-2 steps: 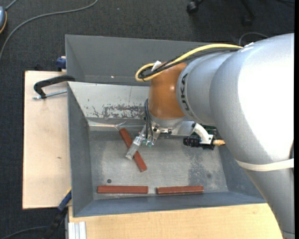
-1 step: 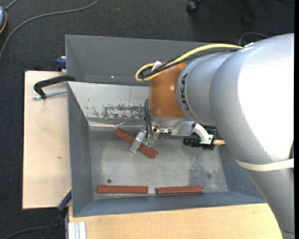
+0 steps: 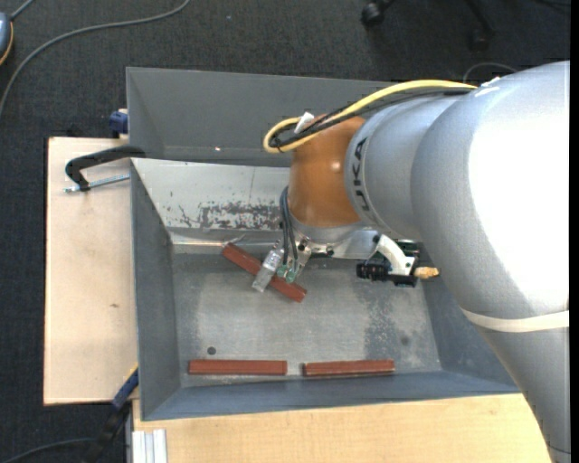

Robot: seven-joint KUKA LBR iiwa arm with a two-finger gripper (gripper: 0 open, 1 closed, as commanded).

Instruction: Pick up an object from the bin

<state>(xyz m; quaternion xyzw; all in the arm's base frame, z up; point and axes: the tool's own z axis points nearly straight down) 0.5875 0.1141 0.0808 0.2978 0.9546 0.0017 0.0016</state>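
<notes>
One reddish-brown bar (image 3: 242, 259), long, flat, lying diagonal beneath gripper (image 3: 271, 274).

Two flat red-brown bars lie end to end along the near wall of the bin (image 3: 150, 271): the left bar (image 3: 237, 367) and the right bar (image 3: 349, 367), separated by a narrow gap. A small dark spot (image 3: 212, 352) sits on the floor just beyond the left bar, near its left end. Outside, on the dark carpet (image 3: 54, 99), a thin light cable (image 3: 90, 24) curves across the far left.
</notes>
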